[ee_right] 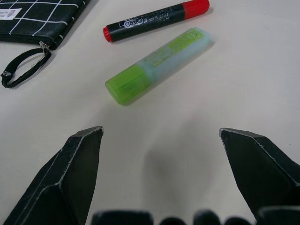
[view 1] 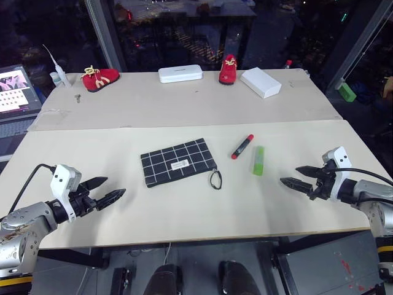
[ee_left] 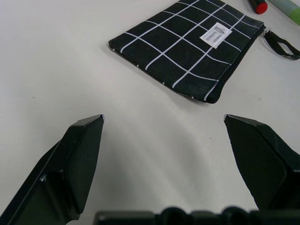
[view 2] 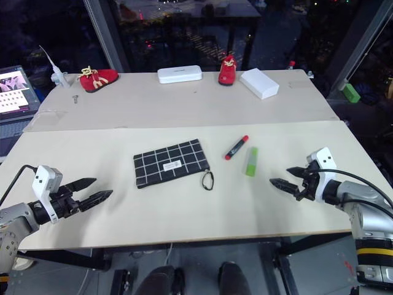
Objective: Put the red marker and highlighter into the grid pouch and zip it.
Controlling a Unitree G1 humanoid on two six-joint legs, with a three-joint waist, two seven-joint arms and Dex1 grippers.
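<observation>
Tabletop as I see it from the head camera. The grid pouch lies flat near the middle of the table, its zipper pull loop trailing off the corner toward the front edge. Just beside it, toward the right edge, lie the red marker and the highlighter, close together but apart. My left gripper hovers near the front left corner, fingers spread, holding nothing. My right gripper hovers near the right edge, fingers likewise spread and empty, the highlighter ahead of it.
</observation>
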